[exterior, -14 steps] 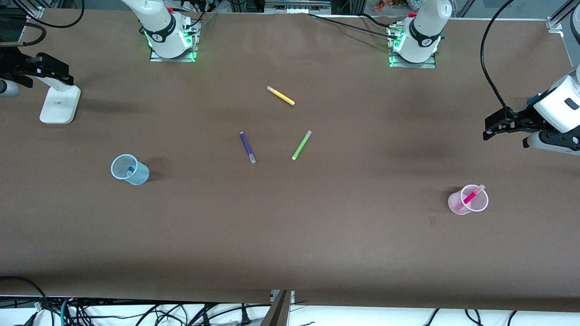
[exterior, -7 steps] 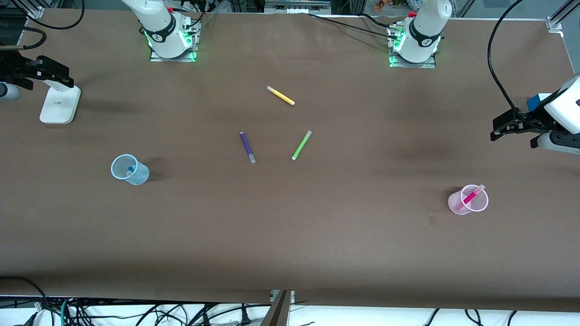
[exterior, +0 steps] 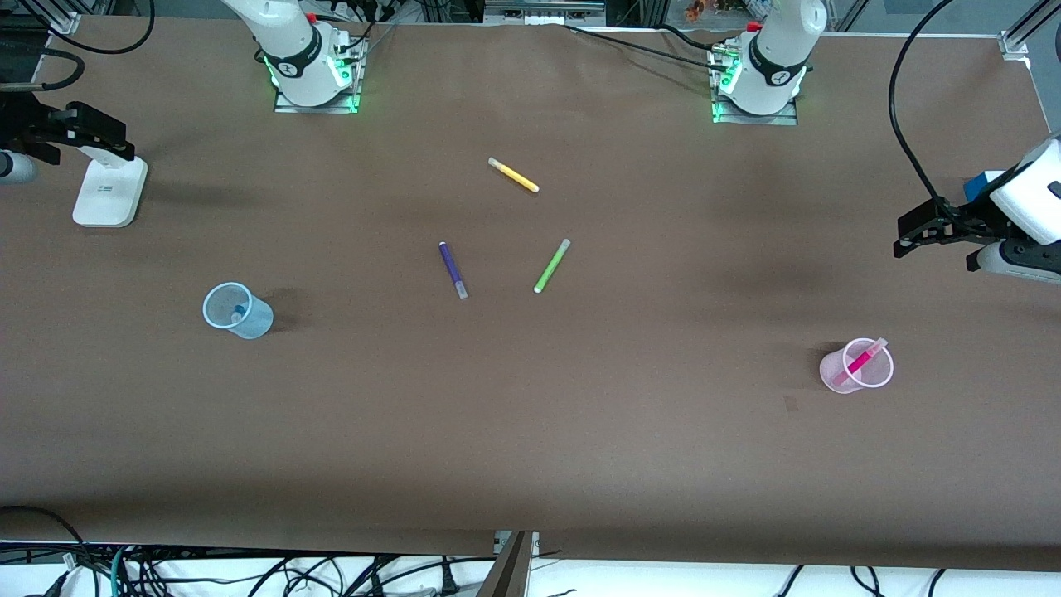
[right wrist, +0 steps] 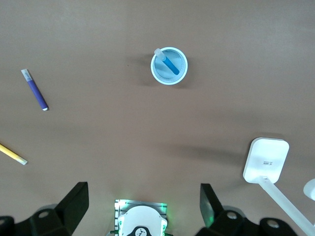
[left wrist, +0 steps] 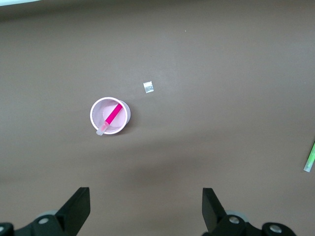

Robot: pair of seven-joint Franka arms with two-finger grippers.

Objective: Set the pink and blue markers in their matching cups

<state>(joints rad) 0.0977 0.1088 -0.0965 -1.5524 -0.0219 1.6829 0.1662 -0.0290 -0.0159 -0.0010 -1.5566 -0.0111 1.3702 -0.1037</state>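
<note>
On a wide brown table (exterior: 580, 464), the magenta-pink felt marker (exterior: 859, 362) leaned inside the pale pink translucent plastic cup (exterior: 835, 373), toward the left arm's end. The blue felt marker (exterior: 238, 313) stood in the light blue translucent plastic cup (exterior: 253, 319), toward the right arm's end. Between the cups lay a purple pen (exterior: 452, 269), a green pen (exterior: 552, 265) and, farther from the front camera, a yellow pen (exterior: 513, 175). The left gripper (exterior: 910, 235) hung high over the table with its fingers spread wide, holding nothing. The right gripper (exterior: 99, 131), equally wide and bare, hung over a white stand (exterior: 109, 192).
</note>
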